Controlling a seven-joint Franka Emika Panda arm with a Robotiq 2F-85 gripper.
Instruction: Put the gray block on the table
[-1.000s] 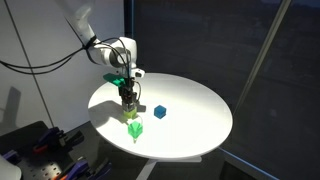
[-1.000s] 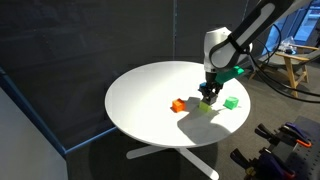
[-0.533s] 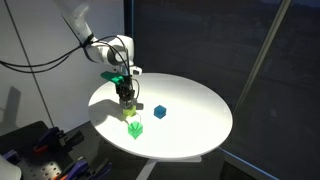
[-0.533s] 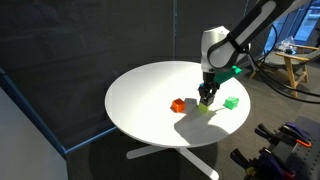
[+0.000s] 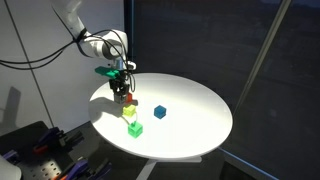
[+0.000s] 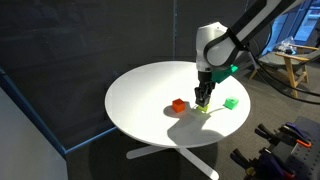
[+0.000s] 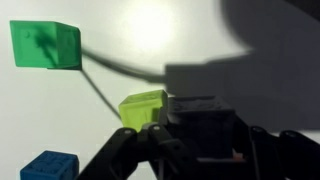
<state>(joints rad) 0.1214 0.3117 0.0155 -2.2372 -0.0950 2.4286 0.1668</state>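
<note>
The jaws are pinching the gray block, holding it just over the yellow-green cube; a blue cube is sitting nearby on the worktop.

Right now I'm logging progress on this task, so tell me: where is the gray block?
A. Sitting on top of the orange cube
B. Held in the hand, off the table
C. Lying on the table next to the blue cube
B: the wrist view shows the gray block clamped between the fingers of the hand, which hangs just above the yellow-green cube, clear of the table.
</note>
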